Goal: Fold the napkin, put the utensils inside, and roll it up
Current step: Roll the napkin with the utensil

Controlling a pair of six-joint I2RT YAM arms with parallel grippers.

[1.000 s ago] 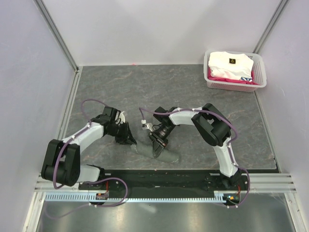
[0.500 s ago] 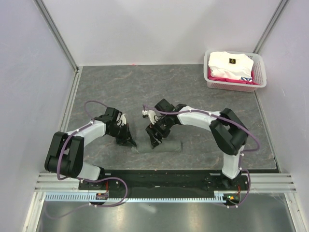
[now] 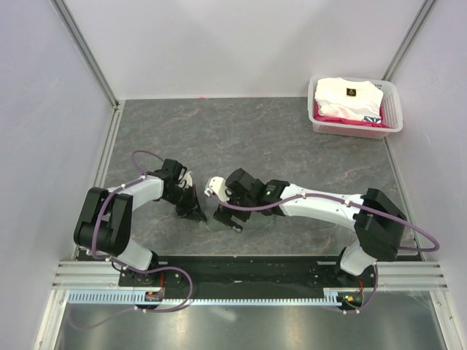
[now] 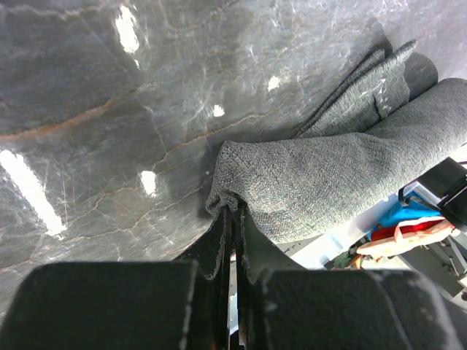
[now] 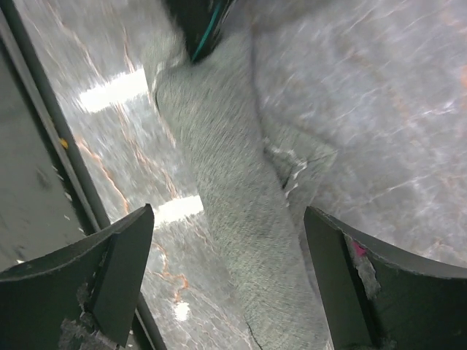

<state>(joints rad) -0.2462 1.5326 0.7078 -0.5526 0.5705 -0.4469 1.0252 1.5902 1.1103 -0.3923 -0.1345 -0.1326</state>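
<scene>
The napkin (image 4: 328,182) lies rolled into a grey-green tube on the tabletop. A loose flap sticks out at its far side. My left gripper (image 4: 233,211) is shut on the cloth at the tube's near end, and its fingertips pinch a fold. In the top view it sits at the roll's left end (image 3: 198,214). My right gripper (image 5: 228,215) stands open just above the napkin (image 5: 219,146), one finger on each side and nothing held. In the top view the right gripper (image 3: 235,218) and its forearm cover most of the roll. The utensils are hidden.
A white basket (image 3: 394,111) holding a folded white garment (image 3: 344,95) stands at the back right corner. The black base rail (image 3: 241,264) runs along the near edge, just in front of the roll. Walls close in the table on the left, back and right.
My right gripper let go of the napkin, opened wide and rose above the roll. The bunched cloth now lies as a straight tube. My left gripper closed on its left end.
</scene>
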